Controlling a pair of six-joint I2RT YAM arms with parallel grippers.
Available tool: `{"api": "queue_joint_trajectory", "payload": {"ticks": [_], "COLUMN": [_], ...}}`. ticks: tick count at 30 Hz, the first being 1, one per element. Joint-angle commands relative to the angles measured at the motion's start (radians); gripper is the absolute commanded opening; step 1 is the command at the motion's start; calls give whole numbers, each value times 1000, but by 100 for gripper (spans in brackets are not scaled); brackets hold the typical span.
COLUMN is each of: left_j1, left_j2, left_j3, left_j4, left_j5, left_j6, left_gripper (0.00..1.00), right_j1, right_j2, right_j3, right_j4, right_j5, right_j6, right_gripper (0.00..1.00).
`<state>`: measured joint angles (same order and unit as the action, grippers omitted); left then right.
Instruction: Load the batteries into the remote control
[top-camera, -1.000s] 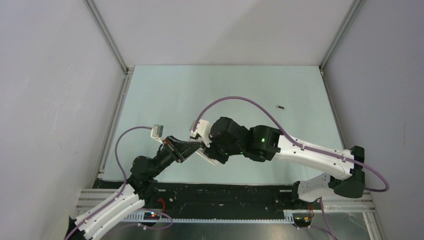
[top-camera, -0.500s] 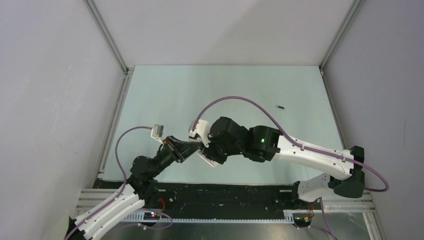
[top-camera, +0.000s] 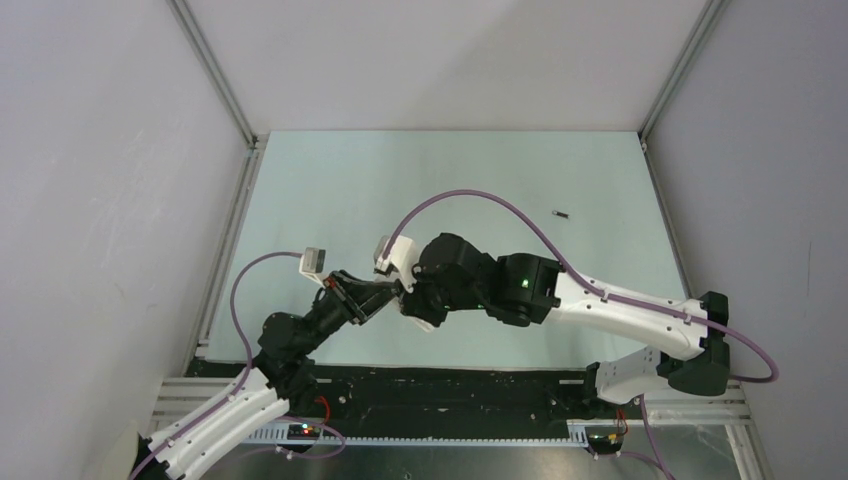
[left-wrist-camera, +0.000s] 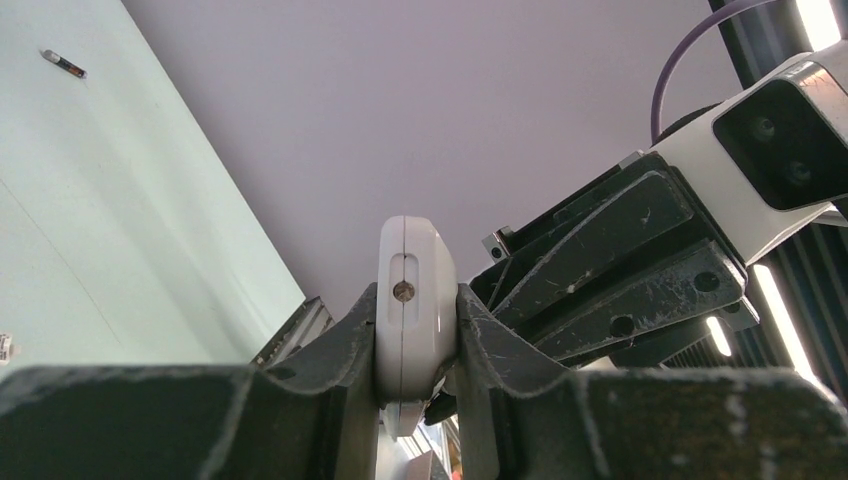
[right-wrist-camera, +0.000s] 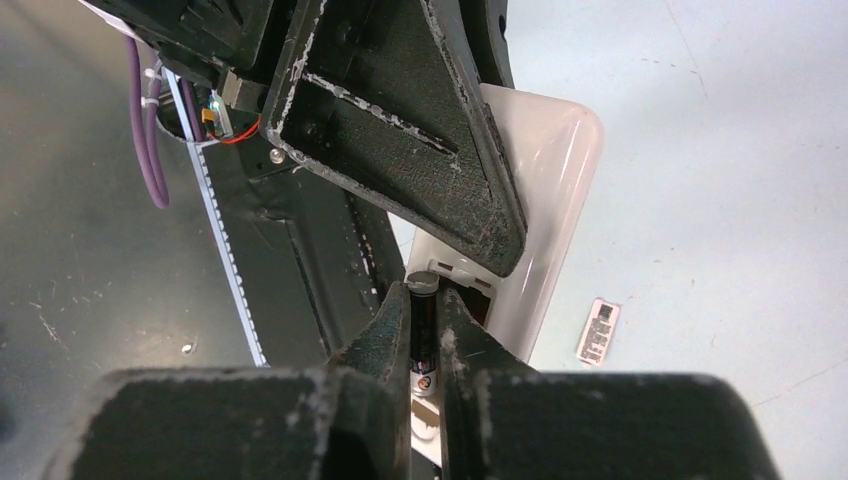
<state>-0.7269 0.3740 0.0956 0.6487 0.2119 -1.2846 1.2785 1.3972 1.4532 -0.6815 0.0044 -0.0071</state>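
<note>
Closest to me, over the near part of the pale green table (top-camera: 330, 180), the two arms lean in and meet a little left of the middle. The left gripper (top-camera: 372, 296) is clamped tight on the remote control (left-wrist-camera: 415, 320), one finger pressed to each side of its slim white body, holding it off the table. The right gripper (right-wrist-camera: 425, 300) comes in hard against it from the right, its jaws squeezed narrow around a battery (right-wrist-camera: 423, 350). The battery's pale metal end pokes out past the fingertips, right at the open recess in the remote's back. I can't tell whether the tip is actually touching inside. A small flat pale cover plate (right-wrist-camera: 598, 330) lies on the table just beside the remote. Further off, well apart from both arms, the other battery (top-camera: 563, 213) lies alone on the table toward the far right.
</note>
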Motion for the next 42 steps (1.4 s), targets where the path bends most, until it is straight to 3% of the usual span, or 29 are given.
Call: {"api": "queue_joint_trajectory", "payload": {"ticks": [1,27,42], "left_j1": [-15,-15,-15], "left_j2": [-13,116,148], "left_j3": [60,2,-2], "left_j4": [190,170,132], "left_j5": [26,21,21], "left_j6": [-76,10,58], "left_gripper": [0,0,0], "right_j1": [-10,-14,-24], "right_j2": [-5,-211,-172], "right_j3": [-36,-129,-102], "right_j4": [11,128,-1], "right_j5": [57,83,29], "right_j6": [4,87,171], "right_gripper": [3,3,10]}}
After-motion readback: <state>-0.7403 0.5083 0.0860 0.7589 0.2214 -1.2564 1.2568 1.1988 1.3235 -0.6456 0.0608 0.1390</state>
